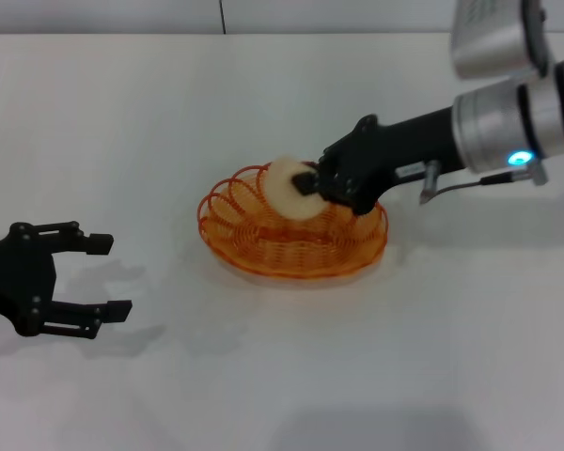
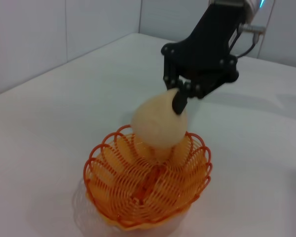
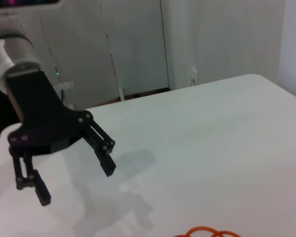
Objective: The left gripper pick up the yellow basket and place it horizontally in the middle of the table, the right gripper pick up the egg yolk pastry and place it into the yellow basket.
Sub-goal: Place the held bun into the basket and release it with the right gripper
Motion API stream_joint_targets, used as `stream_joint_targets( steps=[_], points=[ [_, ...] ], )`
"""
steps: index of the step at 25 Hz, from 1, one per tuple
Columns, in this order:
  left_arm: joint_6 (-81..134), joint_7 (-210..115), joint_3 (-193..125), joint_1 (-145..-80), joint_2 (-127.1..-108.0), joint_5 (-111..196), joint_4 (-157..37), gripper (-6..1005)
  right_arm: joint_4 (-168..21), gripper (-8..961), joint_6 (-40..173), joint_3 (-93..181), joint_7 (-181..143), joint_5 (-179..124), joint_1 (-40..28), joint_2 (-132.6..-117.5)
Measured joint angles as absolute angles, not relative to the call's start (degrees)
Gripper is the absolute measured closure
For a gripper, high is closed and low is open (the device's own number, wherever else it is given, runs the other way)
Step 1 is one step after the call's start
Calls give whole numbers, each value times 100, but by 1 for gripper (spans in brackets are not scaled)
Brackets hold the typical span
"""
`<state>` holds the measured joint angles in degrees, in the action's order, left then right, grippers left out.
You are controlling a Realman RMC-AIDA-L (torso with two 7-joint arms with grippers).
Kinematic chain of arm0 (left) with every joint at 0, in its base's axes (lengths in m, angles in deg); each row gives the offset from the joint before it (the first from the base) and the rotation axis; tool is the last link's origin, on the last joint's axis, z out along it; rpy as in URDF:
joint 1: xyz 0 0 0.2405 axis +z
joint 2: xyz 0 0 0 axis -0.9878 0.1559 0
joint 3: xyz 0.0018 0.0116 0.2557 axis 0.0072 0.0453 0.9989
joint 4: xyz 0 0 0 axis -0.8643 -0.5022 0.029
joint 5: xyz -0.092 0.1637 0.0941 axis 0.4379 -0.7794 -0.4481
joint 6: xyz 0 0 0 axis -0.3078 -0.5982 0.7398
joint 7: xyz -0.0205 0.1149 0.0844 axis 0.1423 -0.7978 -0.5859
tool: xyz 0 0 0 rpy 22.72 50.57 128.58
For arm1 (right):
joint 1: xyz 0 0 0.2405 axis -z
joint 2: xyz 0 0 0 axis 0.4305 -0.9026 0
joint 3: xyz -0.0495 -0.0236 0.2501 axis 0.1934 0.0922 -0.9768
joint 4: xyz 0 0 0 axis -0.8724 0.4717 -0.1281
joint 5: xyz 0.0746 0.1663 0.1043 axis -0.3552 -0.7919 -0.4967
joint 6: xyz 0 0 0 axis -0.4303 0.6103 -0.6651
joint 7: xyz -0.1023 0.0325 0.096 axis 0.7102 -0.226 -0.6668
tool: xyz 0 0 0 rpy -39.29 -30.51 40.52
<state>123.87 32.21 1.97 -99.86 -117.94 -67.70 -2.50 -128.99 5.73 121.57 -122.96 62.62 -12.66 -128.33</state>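
Observation:
The yellow basket stands on the white table near its middle; it also shows in the left wrist view, and a bit of its rim shows in the right wrist view. My right gripper is shut on the egg yolk pastry and holds it just above the basket's inside, toward the far part. The left wrist view shows the pastry pinched by that gripper over the basket. My left gripper is open and empty at the table's left, apart from the basket; it also shows in the right wrist view.
The table's far edge meets a grey wall. Bare tabletop lies around the basket on all sides.

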Motion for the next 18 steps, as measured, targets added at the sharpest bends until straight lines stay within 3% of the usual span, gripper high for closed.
stream_joint_targets(
  steps=[6, 12, 18],
  points=[
    [12324, 3219, 183, -10001, -11848, -6847, -246, 118, -12752, 917, 1194, 12766, -12213, 6160, -1258, -12846],
    [12323, 3221, 180, -9988, -11865, -6847, -235, 118, -12695, 857, 1316, 12896, -12215, 6015, -1188, -12835],
    [12332, 3221, 175, -9984, -11864, -6847, -237, 118, -12720, 601, 1157, 12863, -12207, 6023, -1164, -12799]
  ],
)
